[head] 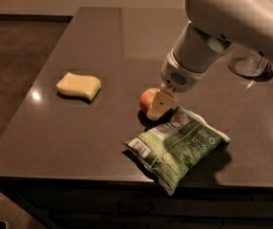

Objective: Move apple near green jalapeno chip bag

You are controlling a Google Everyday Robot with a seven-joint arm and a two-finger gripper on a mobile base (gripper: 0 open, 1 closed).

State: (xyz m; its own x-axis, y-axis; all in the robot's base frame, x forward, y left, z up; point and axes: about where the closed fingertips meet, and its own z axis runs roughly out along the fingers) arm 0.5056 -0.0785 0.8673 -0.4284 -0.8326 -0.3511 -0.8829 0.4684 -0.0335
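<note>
green jalapeno chip bag (177, 144): showing white print across its face and a white label panel toward its left end, none of it coming through as readable words.
gripper (159, 105): hanging at the apple (147, 99), just above the bag's upper edge, bearing no marking that can be read.
readable text: none.
</note>
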